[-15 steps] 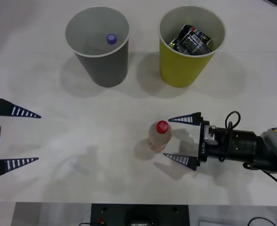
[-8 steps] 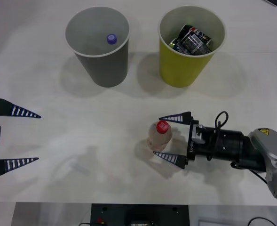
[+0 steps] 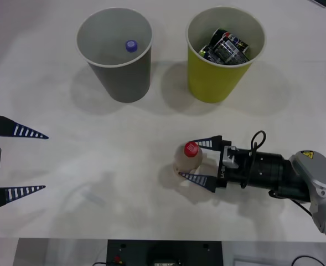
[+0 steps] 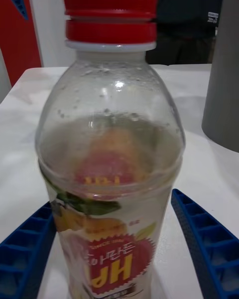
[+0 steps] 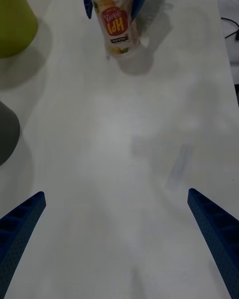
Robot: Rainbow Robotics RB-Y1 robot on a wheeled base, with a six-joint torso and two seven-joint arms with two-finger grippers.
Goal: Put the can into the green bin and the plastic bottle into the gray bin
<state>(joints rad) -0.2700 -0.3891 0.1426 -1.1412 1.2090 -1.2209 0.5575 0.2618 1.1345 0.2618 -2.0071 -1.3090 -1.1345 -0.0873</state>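
Note:
The plastic bottle [image 3: 187,158], clear with a red cap and a red-orange label, stands upright on the white table near the front right. My right gripper [image 3: 191,159] reaches in low from the right, and its blue fingers are closing on the bottle's two sides [image 4: 112,214]. The left wrist view shows the bottle [image 5: 115,25] between those fingers. Dark crushed cans [image 3: 226,47] lie inside the green bin [image 3: 218,83] at the back right. At the back left stands the gray bin [image 3: 124,83]. My left gripper [image 3: 16,160] hangs open at the table's left edge.
A bottle with a blue-purple cap [image 3: 131,46] lies inside the gray bin. The two bins stand side by side with a narrow gap between them. Bare white tabletop [image 3: 113,155] lies between the bottle and the bins. The table's front edge runs close below both grippers.
My right gripper has slid left around the bottle and its fingers have begun to draw in toward the bottle's sides. The bottle and the left arm have stayed put.

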